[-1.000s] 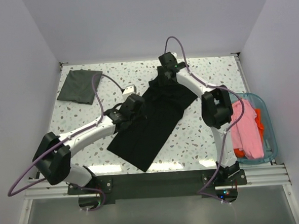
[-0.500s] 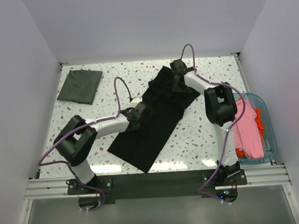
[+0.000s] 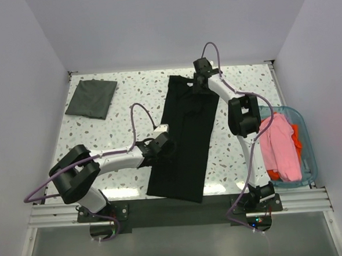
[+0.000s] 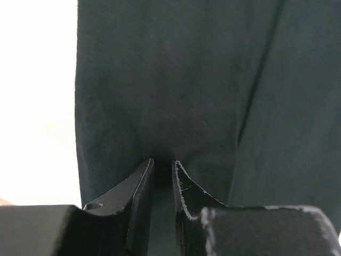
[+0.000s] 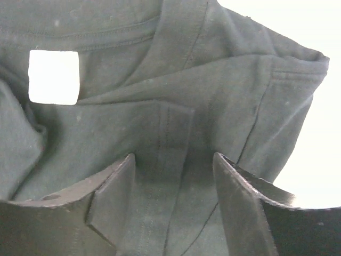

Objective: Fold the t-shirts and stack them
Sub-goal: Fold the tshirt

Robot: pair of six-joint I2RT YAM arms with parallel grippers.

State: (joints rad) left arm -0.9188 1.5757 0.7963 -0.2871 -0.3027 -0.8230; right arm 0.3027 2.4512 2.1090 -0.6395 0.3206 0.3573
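The large black t-shirt point(image 3: 183, 139) lies stretched lengthwise down the middle of the table, collar at the far end. My left gripper point(image 3: 165, 149) is at its left edge, near the hem end, and is slightly open over the black cloth point(image 4: 160, 106). In the left wrist view the left gripper point(image 4: 163, 164) shows cloth beneath its jaws. My right gripper point(image 3: 196, 86) is over the collar end. It is open point(image 5: 173, 160) and straddles a fold of black cloth point(image 5: 176, 96) beside a white tag point(image 5: 53, 76). A dark grey t-shirt point(image 3: 91, 98) lies folded square at the far left.
A teal basket point(image 3: 306, 132) stands off the table's right edge and holds a pink t-shirt point(image 3: 280, 147) and an orange one point(image 3: 297, 137). White walls close in the left, far and right sides. A metal rail point(image 3: 175, 204) runs along the near edge.
The black t-shirt has swung from lying diagonally to lying straight and stretched. My left gripper has drawn its cloth toward the near edge. My right gripper has shifted at the collar end.
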